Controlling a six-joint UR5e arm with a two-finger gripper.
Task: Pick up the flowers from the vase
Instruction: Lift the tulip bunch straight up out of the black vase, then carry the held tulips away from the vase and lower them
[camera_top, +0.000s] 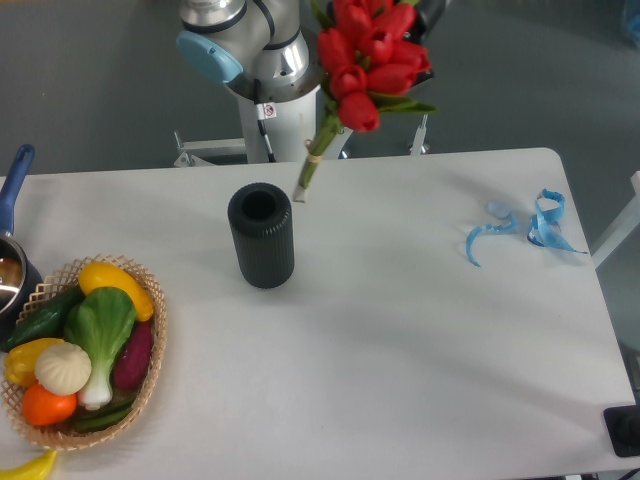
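Below the gripper (428, 12), mostly cut off at the top edge so its grip cannot be told, the flowers (372, 55) hang tilted, stem ends clear of the vase (261, 236) down-left. Farther left sits a basket (150, 375) of vegetables; a blue ribbon (528, 227) lies lower right.

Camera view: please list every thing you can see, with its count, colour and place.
flowers: one bunch, red buds, green leaves, lifted clear above the table, stems right of the vase mouth
vase: one, black ribbed, table centre-left, mouth empty
ribbon: blue curls, table right
basket: one, woven, front left, holding mixed vegetables
pot: one, blue handle, left edge
table: one, white
robot arm: grey and light blue, behind table
pincer: hidden behind the flowers
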